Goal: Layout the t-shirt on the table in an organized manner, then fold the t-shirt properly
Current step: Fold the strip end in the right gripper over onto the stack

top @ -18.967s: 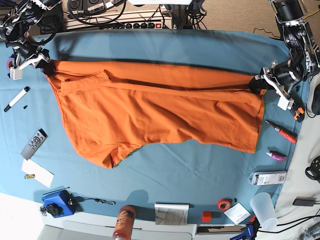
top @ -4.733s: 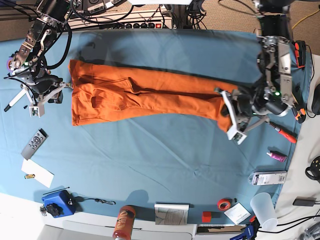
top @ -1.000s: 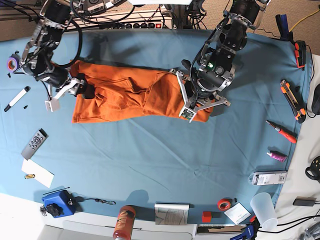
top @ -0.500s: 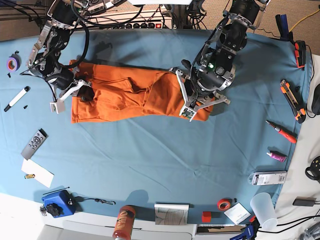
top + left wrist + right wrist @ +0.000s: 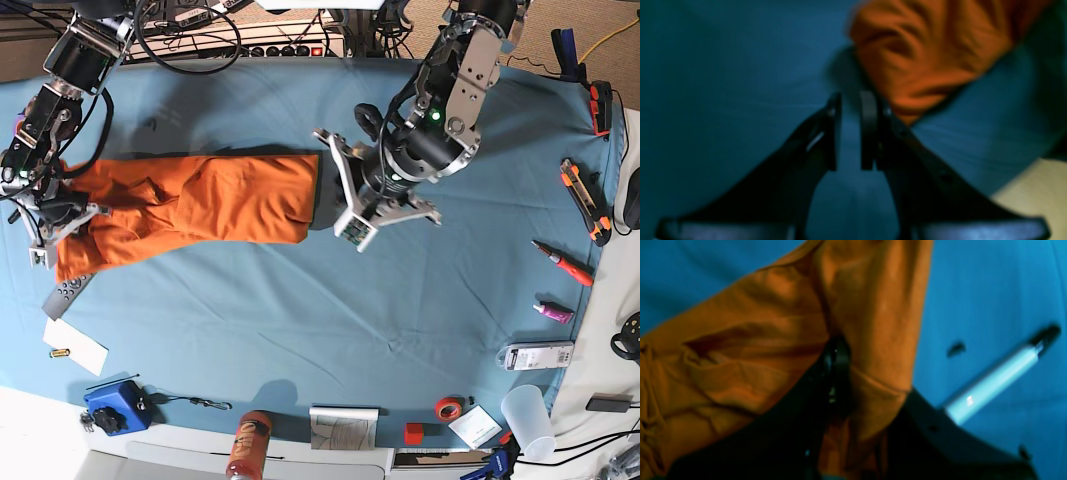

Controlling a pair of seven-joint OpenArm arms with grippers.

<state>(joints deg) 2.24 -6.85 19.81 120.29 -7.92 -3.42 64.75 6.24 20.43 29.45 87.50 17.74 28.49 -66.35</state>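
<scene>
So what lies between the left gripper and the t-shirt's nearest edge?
Only bare table cloth. In the base view the left gripper hangs just off the t-shirt; the left wrist view shows blue cloth between its slightly parted jaws, with nothing held.

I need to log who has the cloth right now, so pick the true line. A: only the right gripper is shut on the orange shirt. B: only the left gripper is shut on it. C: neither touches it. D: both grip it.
A: the right gripper is pinched on a fold of the shirt, while the left gripper has only blue table between its fingers, the shirt lying past its tips.
</scene>
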